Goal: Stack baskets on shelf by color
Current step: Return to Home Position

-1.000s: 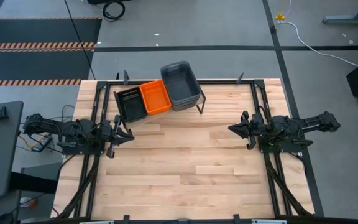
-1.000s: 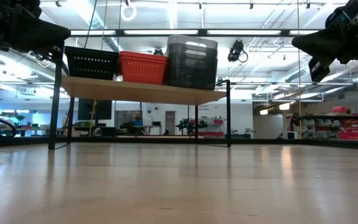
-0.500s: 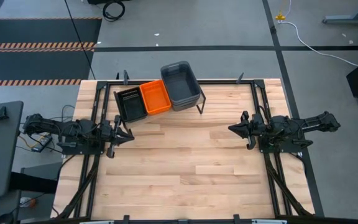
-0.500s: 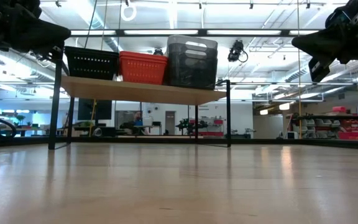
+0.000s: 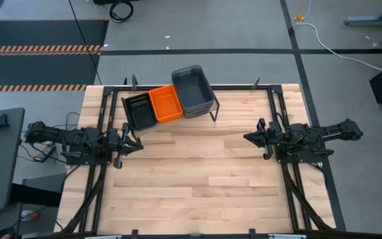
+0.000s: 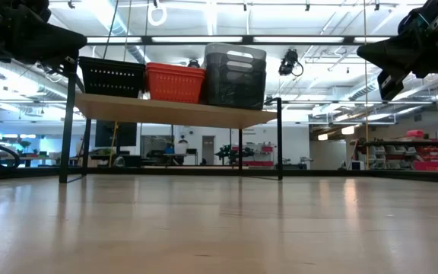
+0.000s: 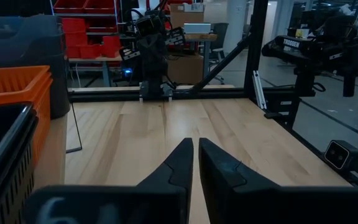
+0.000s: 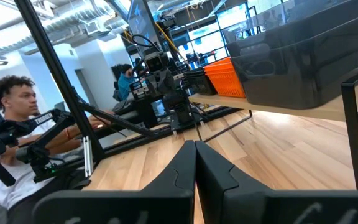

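Note:
Three stacks of nested baskets stand in a row, bottoms on the shelf (image 6: pixel 175 111) at the table's far left: black baskets (image 5: pixel 138 111), orange baskets (image 5: pixel 166 103) and deeper dark-grey bins (image 5: pixel 193 91). The low view shows the same black baskets (image 6: pixel 112 76), orange baskets (image 6: pixel 175 82) and grey bins (image 6: pixel 235 75). My left gripper (image 5: pixel 138 143) hovers shut near the table's left edge, just in front of the shelf. My right gripper (image 5: pixel 247 138) hovers shut at the right side, empty. Both show shut in their wrist views: left gripper (image 7: pixel 195 147), right gripper (image 8: pixel 195 147).
The shelf stands on thin black legs (image 6: pixel 279 138) with open space beneath the plank. Bare wooden tabletop (image 5: pixel 197 166) spreads between the two arms and toward the near edge. A person (image 8: pixel 8 130) sits beyond the table's left side in the right wrist view.

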{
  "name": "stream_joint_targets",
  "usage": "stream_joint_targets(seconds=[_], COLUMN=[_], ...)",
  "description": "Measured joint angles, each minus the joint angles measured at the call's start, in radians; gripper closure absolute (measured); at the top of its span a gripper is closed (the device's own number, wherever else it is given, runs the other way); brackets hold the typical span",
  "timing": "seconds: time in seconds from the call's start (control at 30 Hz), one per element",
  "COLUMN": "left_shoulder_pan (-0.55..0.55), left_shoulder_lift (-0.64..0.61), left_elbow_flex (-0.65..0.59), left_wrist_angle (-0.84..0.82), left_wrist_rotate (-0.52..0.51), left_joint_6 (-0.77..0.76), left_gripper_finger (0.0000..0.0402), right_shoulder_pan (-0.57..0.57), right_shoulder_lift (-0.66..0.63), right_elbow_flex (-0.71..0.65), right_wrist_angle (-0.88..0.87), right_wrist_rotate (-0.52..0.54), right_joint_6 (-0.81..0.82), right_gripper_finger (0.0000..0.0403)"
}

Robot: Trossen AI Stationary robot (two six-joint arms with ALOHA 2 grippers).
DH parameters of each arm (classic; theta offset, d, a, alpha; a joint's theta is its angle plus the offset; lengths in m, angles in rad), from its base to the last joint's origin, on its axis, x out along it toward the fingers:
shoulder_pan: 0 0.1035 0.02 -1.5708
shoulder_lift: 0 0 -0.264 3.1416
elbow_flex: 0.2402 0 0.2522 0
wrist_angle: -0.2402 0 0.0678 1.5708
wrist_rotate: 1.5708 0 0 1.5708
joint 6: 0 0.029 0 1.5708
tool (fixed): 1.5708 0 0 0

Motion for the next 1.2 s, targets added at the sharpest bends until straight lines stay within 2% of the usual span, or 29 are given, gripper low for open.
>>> stream_joint_targets(seconds=[0.33, 1.2], left_shoulder_pan=[0.000, 0.000], left_shoulder_lift=[0.000, 0.000], left_elbow_flex=[0.000, 0.000], left_wrist_angle=[0.000, 0.000], left_wrist_rotate=[0.000, 0.000], left_joint_6=[0.000, 0.000], left_gripper_finger=[0.0378, 0.0369], right_shoulder_pan=[0.000, 0.000], right_shoulder_lift=[0.000, 0.000], right_elbow_flex=[0.000, 0.000], right_wrist_angle=[0.000, 0.000], right_wrist_rotate=[0.000, 0.000], right_joint_6=[0.000, 0.000], right_gripper_finger=[0.0393, 0.0393])
